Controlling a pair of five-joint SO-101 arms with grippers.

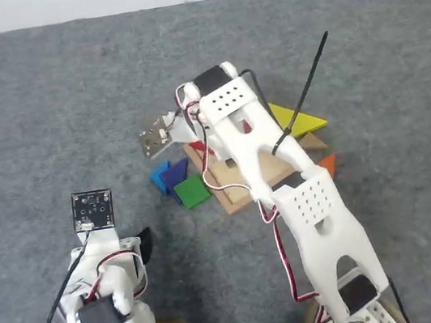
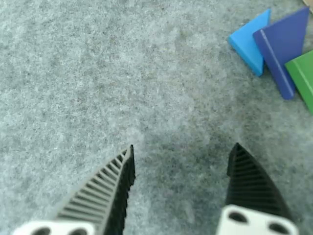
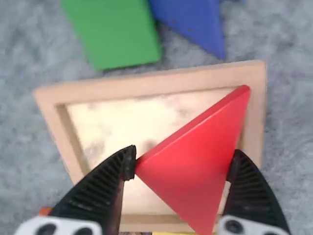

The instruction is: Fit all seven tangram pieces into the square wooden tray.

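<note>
looking from its wrist shows the right claw (image 3: 182, 164) clamping the red triangle (image 3: 205, 142) over the tray (image 3: 146, 83); left claw (image 2: 181, 156) gapes.

- tray (image 3: 146, 81): triangle (image 3: 195, 166) inside, between right gripper (image 3: 180, 164) tips
- three pieces (image 1: 175, 174) on carpet (image 2: 98, 73), just left of tray
- three pieces (image 1: 301, 121) right of tray
- left gripper (image 2: 181, 156) over carpet near the three

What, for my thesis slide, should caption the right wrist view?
Right arm's black fingers hold a red triangular wooden piece over the square wooden tray.
</note>
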